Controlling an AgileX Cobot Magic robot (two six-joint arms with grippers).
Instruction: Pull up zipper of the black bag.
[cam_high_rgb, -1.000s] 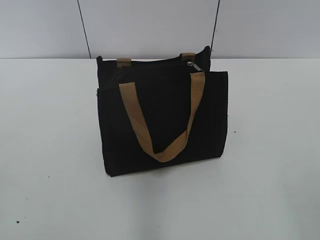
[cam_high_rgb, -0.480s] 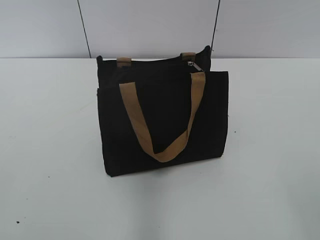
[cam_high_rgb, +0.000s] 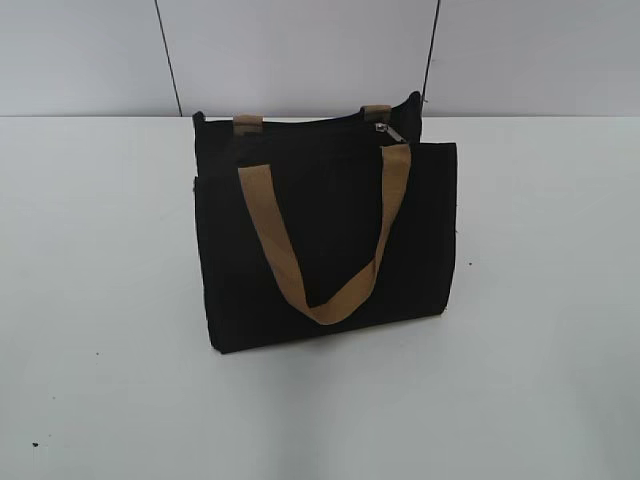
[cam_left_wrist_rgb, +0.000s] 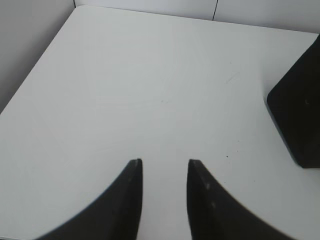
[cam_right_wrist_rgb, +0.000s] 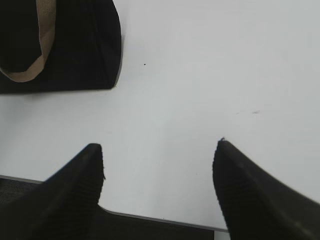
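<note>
The black bag (cam_high_rgb: 320, 235) stands upright in the middle of the white table (cam_high_rgb: 540, 300), a tan handle (cam_high_rgb: 320, 260) hanging down its front. The zipper runs along the top edge, its silver pull tab (cam_high_rgb: 388, 131) near the right end. Neither gripper shows in the exterior view. My left gripper (cam_left_wrist_rgb: 164, 162) is partly shut and empty over bare table, with a corner of the bag (cam_left_wrist_rgb: 297, 115) far to its right. My right gripper (cam_right_wrist_rgb: 159, 147) is open wide and empty at the table's front edge, the bag (cam_right_wrist_rgb: 75, 45) at upper left.
A grey wall with two dark vertical seams (cam_high_rgb: 168, 58) stands behind the table. The table's near edge (cam_right_wrist_rgb: 155, 217) shows under my right gripper. The left side of the table ends at a grey wall (cam_left_wrist_rgb: 25, 45).
</note>
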